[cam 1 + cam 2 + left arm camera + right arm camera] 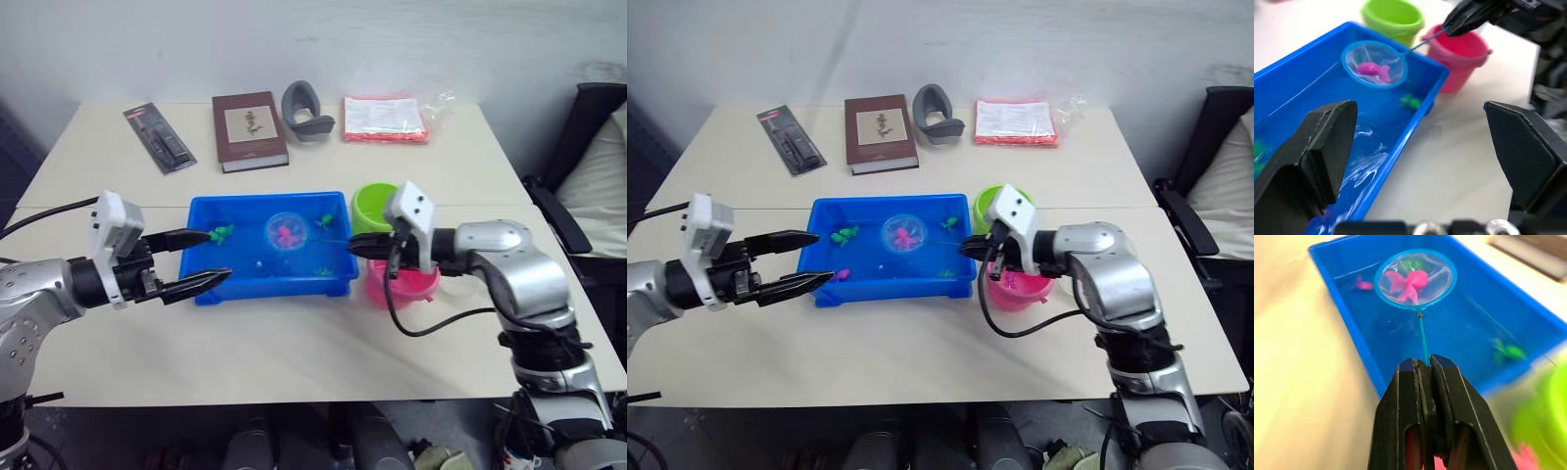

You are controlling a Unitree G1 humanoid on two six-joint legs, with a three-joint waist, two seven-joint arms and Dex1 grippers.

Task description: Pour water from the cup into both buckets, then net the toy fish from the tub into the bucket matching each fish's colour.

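Right wrist view showed the right pincer [1425,369] clamped on the net [1416,279], a pink fish [1409,284] in its hoop above the tub [201,209]. Left pincer [197,262] gaped wide at the tub's 9 o'clock. Risk: any tilt during transfer to the pink bucket [1462,51] could spill the fish.

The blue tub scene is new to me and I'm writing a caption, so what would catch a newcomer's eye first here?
First the bright blue tub at the table's middle, with the net over it holding a pink fish. The right pincer is shut on the net's handle, just above the pink bucket beside the green bucket. The left pincer is open at the tub's other end.
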